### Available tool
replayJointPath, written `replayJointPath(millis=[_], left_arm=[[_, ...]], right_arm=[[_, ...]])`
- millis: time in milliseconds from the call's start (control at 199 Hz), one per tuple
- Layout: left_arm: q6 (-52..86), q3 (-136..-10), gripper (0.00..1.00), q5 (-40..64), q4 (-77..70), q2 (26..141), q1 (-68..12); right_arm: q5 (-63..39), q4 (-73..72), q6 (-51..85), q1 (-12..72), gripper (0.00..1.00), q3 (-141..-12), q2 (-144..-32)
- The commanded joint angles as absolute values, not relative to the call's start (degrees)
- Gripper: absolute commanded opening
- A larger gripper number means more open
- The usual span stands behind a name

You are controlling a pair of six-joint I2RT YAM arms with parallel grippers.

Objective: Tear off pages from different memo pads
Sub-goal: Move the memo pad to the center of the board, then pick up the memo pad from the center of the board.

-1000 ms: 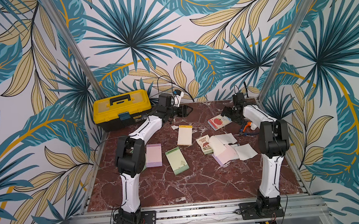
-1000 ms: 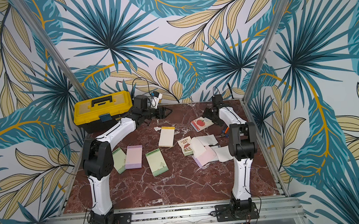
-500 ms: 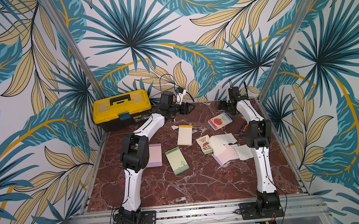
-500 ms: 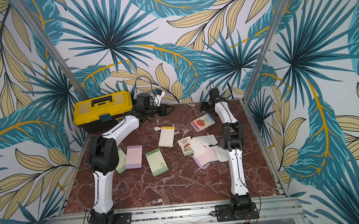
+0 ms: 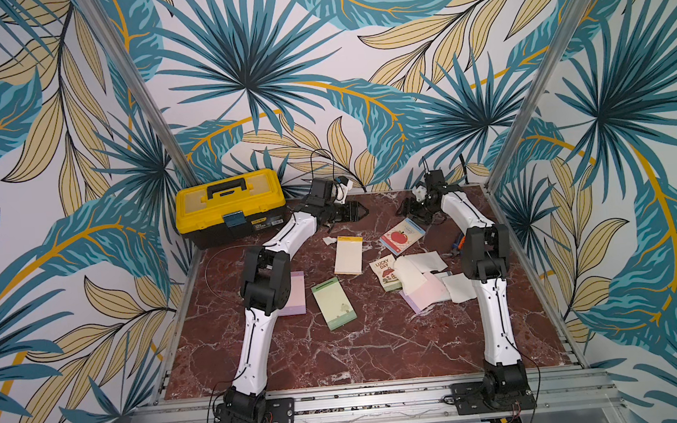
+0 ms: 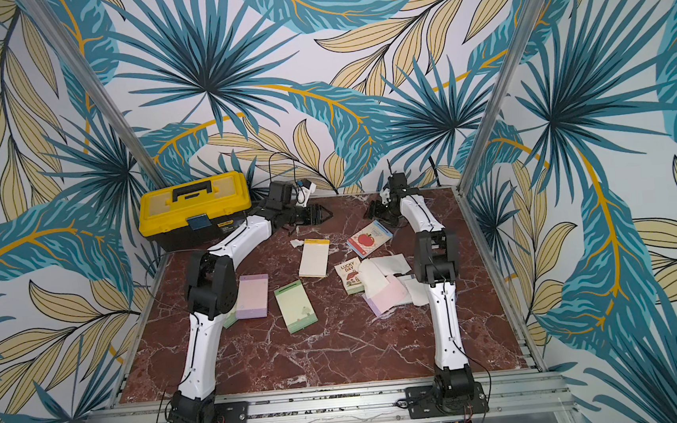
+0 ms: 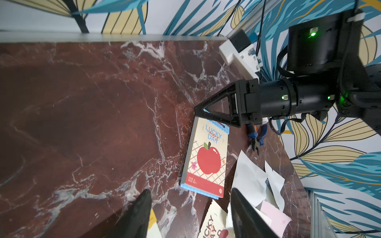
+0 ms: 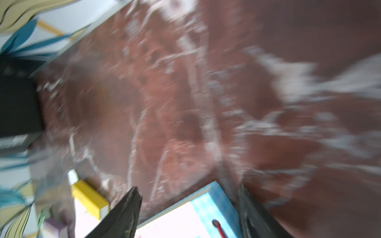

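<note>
**Marble table (image 5: 340, 357), right gripper (image 5: 413, 215) at the apple pad (image 5: 403, 236)**

Red marble fills the floor of the cell, with leaf-print walls (image 5: 318, 77) on three sides. From the table's middle, the apple pad lies flat at 1 o'clock, cover up, with its blue-bound end toward the back wall. The right gripper sits low over that end. In the right wrist view its fingers (image 8: 125, 208) stand apart with the pad's blue corner between them, but blur hides whether either one touches the pad.

The left gripper (image 5: 359, 213) hangs at 12 o'clock over bare marble. Its fingers (image 7: 142, 208) are fairly wide apart and hold nothing.

The house pad (image 5: 385, 273) lies close in at 2 o'clock, and one edge is under the loose pages (image 5: 425, 284). These are white, cream and pink sheets overlapping in a heap at 3 o'clock, just beside the right arm. The cream pad (image 5: 348, 255) lies at 12 o'clock, nearer the middle than the left gripper. The green pad (image 5: 333, 304) sits about at the middle. The lilac pad (image 5: 295, 292) is at 9 o'clock, partly behind the left arm.

Pliers (image 5: 457, 245) lie at 2 o'clock by the table's edge. The yellow toolbox (image 5: 229, 206) stands closed in the 11 o'clock corner.
</note>
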State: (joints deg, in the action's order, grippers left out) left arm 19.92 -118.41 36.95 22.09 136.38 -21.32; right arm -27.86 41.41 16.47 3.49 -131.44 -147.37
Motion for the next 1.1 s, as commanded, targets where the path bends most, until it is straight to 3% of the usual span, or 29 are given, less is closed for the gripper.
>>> replayJointPath(millis=[0, 110, 216, 326, 427, 598, 798, 1100], left_arm=[[18.7, -119.8, 0.63, 39.5, 28.9, 136.2, -22.2], [18.3, -120.4, 0.64, 41.1, 31.7, 136.4, -23.3], [18.5, -121.2, 0.64, 42.7, 34.1, 138.7, -24.1], [18.5, -122.4, 0.64, 43.3, 37.2, 139.6, -24.9], [17.6, -124.1, 0.64, 43.6, 40.6, 140.5, -25.9], [17.1, -124.7, 0.65, 39.2, 43.9, 141.0, -27.2], [19.4, -125.1, 0.67, 38.6, 43.7, 142.9, -27.2], [21.0, -125.6, 0.68, 42.1, 39.6, 145.7, -27.3]], right_arm=[[-35.4, 41.9, 14.2, 6.3, 0.73, -128.7, -147.1], [-36.8, 36.3, 18.5, 7.4, 0.75, -127.7, -145.0], [-33.6, 26.9, 25.9, 7.6, 0.89, -122.8, -138.4], [-23.7, 21.2, 32.2, 7.6, 0.99, -112.0, -128.3], [-16.6, 26.3, 35.7, 7.5, 0.99, -105.9, -121.8], [-16.0, 25.8, 41.9, 7.5, 0.99, -92.0, -115.0], [-20.3, 23.6, 45.1, 7.9, 0.99, -83.8, -114.6], [-24.9, 18.5, 43.8, 8.2, 0.98, -81.9, -118.6]])
